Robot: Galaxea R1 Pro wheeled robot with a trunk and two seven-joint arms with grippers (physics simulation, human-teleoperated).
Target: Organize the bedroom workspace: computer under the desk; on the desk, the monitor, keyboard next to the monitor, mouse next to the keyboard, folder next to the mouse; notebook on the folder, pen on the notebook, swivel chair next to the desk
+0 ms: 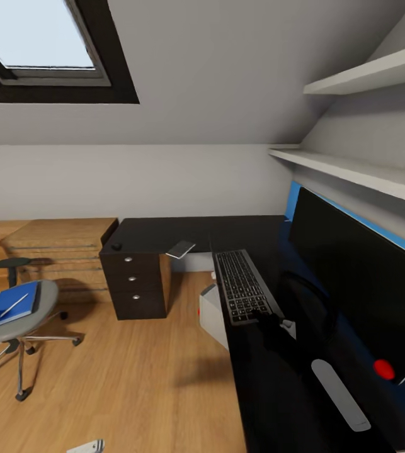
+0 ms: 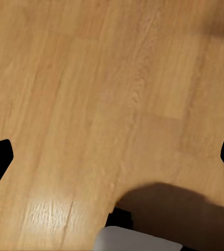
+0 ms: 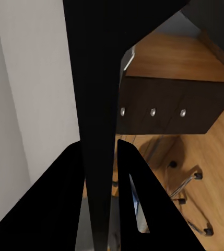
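The keyboard [image 1: 241, 290] lies lengthwise on the black desk [image 1: 164, 234], beside the big dark monitor [image 1: 359, 277]. My right gripper [image 1: 268, 322] sits at the keyboard's near end. In the right wrist view its fingers [image 3: 65, 198] press on either side of a thin black slab, the keyboard [image 3: 98, 78] seen edge-on. The swivel chair [image 1: 45, 302] stands at the left on the floor and carries a blue folder [image 1: 0, 308] with a white pen [image 1: 16, 305] on it. The white computer [image 1: 212, 314] is under the desk. A small dark mouse [image 1: 116, 246] rests on the desk corner. My left gripper [image 2: 112, 157] hangs open over bare floor.
A drawer unit [image 1: 136, 283] stands under the desk's far left end, with a thin grey slab [image 1: 180, 248] on the desk edge nearby. A wooden cabinet [image 1: 57, 248] lines the back wall. White shelves [image 1: 353, 170] hang above the monitor. Wooden floor [image 1: 133, 377] stretches between chair and desk.
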